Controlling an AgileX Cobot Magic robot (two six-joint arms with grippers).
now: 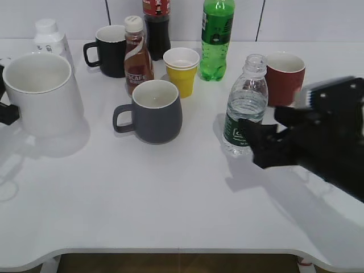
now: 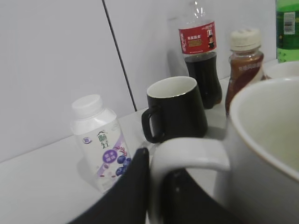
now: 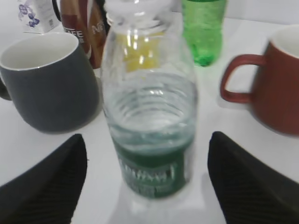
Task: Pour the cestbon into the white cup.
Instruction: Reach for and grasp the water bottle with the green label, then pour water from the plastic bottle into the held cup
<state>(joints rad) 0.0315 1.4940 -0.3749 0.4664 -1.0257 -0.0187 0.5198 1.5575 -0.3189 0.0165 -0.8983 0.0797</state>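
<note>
Two hands are at work, one on each task thing. Nearest, at the right of the exterior view, the right hand (image 1: 253, 136) stands spread wide around the cestbon (image 1: 244, 108); its wrist view shows a dark finger (image 3: 46, 182) on either side of the bottle with clear gaps, so nothing is pinched yet. The bottle stands upright, long axis vertical, cap off, directly ahead of this hand and between its fingers, so the coming move looks like a plain closing at label height. A red mug (image 1: 286, 77) sits just behind and right of the bottle, the grey mug (image 1: 153, 111) well to its left; bare table (image 1: 170, 199) lies in front. Across the table at the left edge the white cup (image 1: 42, 94) is held up in the air, upright, and the left hand (image 2: 154, 186) has a finger on each side of its handle. Farther back stand a brown coffee bottle (image 1: 136, 54), yellow cup (image 1: 182, 69) and green bottle (image 1: 216, 37).
</note>
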